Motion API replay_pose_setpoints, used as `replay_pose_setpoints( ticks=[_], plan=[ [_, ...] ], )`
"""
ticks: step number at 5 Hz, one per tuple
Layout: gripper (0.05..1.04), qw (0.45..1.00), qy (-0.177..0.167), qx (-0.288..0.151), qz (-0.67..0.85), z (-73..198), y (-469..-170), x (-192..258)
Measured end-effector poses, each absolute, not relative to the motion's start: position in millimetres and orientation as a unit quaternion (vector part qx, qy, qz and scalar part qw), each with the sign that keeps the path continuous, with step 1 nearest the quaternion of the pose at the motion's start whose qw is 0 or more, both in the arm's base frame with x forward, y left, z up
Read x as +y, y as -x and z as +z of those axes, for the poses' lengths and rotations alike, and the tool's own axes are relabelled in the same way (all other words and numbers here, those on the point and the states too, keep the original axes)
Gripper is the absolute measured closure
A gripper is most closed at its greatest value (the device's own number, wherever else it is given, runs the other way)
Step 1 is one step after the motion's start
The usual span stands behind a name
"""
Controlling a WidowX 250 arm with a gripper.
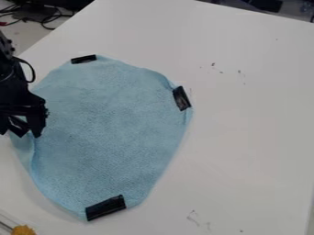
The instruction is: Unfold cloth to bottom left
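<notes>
In the camera view, my claw (21,131) hangs at the left edge, over the left side of the light blue cloth (110,128). I cannot tell how wide it stands or whether it has hold of any fabric. The cloth lies spread across the left and middle of my white bench (257,137), creased along its lower left side. Black patches sit at its upper left (83,59), right (182,98) and bottom (105,207). Small dark marks (213,64) dot the bench; I cannot tell whether they are writing.
</notes>
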State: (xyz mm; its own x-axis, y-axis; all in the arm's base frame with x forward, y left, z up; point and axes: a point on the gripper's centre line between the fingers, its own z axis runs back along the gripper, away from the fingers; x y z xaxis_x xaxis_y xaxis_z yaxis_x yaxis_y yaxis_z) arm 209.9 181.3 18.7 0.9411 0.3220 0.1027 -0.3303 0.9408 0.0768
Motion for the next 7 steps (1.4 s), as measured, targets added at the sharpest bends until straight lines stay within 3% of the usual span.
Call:
replay_pose_setpoints(
  ticks=[1,3,4,5,7],
  plan=[
    [0.135,0.984,-0.035,-0.046,0.167,17.0,-210.8,178.3],
    [0.729,0.985,-0.026,-0.046,0.163,11.5,-209.3,173.8],
    [0.94,0.986,-0.022,-0.046,0.158,9.5,-210.7,174.9],
    [1.027,0.987,-0.027,-0.04,0.152,9.4,-208.6,176.3],
    [1.033,0.97,-0.073,-0.08,0.22,32.8,-188.6,184.9]
  ],
)
